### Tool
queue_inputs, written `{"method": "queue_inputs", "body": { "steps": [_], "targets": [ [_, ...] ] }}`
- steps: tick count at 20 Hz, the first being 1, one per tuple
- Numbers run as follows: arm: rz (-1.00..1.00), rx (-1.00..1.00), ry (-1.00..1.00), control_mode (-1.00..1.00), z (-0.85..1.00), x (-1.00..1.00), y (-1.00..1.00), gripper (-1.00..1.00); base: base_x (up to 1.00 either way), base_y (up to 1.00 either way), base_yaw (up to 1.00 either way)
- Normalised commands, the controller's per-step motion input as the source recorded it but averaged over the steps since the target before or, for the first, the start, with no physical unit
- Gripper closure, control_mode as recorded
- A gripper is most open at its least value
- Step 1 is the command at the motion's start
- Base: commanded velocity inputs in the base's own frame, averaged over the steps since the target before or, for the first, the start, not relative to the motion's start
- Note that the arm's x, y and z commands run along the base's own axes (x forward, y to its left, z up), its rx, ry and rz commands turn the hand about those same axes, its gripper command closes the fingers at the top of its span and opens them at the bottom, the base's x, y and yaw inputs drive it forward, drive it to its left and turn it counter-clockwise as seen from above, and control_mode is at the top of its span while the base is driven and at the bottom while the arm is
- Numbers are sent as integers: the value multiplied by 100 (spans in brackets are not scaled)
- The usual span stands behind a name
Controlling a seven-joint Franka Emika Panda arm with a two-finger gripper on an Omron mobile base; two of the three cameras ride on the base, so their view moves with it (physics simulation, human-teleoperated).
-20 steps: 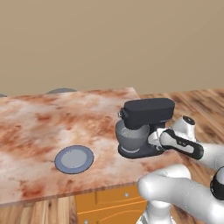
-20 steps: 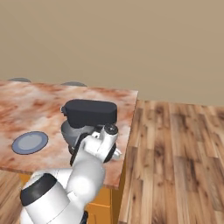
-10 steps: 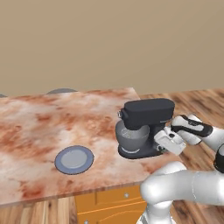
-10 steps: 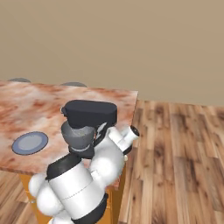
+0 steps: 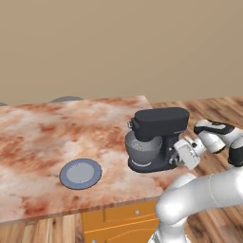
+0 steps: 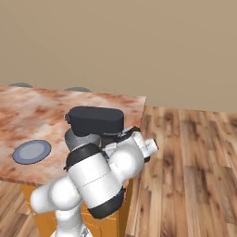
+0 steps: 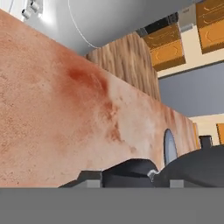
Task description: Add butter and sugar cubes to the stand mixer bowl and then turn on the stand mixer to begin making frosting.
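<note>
Left base view: behind the arm on its left, elevated, facing forward and down over the marble counter (image 5: 57, 137); mid-range, the stand mixer (image 5: 159, 137) right of centre, the plate (image 5: 80, 173) lower left, beige wall behind. Right base view: same height, from the arm's right, facing forward-down; the arm's white body blocks much of the foreground, the stand mixer (image 6: 95, 121) sits behind it, the plate (image 6: 31, 152) at left, wood floor (image 6: 190, 157) at right. Both share counter, mixer, plate and wall. Hand view: very close to the counter top (image 7: 57, 127), rolled, looking across it at a grazing angle; the plate (image 7: 169, 146) edge-on, the mixer (image 7: 192, 168) at lower right.
</note>
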Motion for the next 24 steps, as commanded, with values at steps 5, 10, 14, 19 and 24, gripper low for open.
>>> {"method": "queue_inputs", "body": {
  "steps": [5, 10, 14, 19, 24],
  "targets": [
    [-2, 46, 4, -100, -68, -51, -50, 100, 0, 0, 0],
    [-5, 29, -1, -100, -79, -95, -16, 100, 0, 0, 0],
    [-7, 18, -3, -100, -80, -96, 1, 100, 0, 0, 0],
    [-8, 11, 0, -100, -92, -55, 21, 100, 0, 0, 0],
    [-39, 1, 1, -100, -99, -45, 92, 100, 0, 0, 0]
  ]
}}
